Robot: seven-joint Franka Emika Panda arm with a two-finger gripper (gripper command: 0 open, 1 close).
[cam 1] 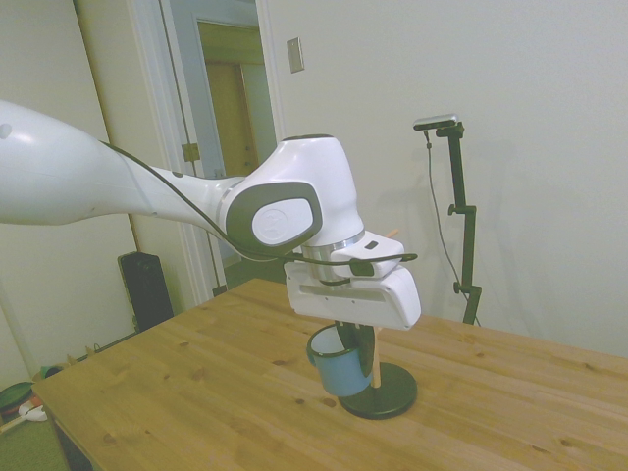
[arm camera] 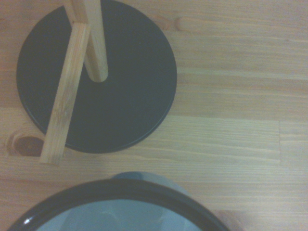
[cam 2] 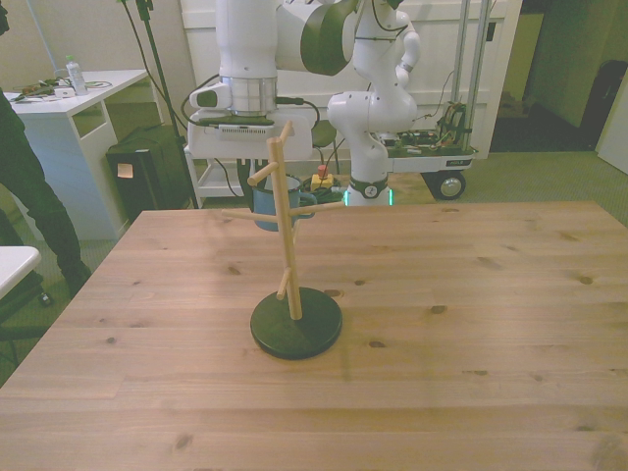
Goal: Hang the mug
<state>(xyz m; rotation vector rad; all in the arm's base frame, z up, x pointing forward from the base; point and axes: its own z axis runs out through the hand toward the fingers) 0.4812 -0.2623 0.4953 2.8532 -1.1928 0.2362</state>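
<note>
The blue mug [cam 1: 334,365] with its dark rim hangs above the table, held upright by its rim. My gripper [cam 1: 345,341] is shut on it from above. The mug sits right beside the wooden rack, whose dark round base [cam 1: 381,392] rests on the table. In the front view the mug [cam 2: 278,210] shows behind the rack's post [cam 2: 287,245], level with its middle pegs, under the gripper [cam 2: 269,184]. The wrist view looks down on the rack's base [arm camera: 110,82], a peg [arm camera: 65,96] and the mug's rim [arm camera: 115,188].
A person [cam 2: 25,177] stands at the front view's left beside a white desk [cam 2: 74,98]. A wheeled cart [cam 2: 432,147] stands behind the table. The wooden table [cam 2: 471,324] spreads wide around the rack.
</note>
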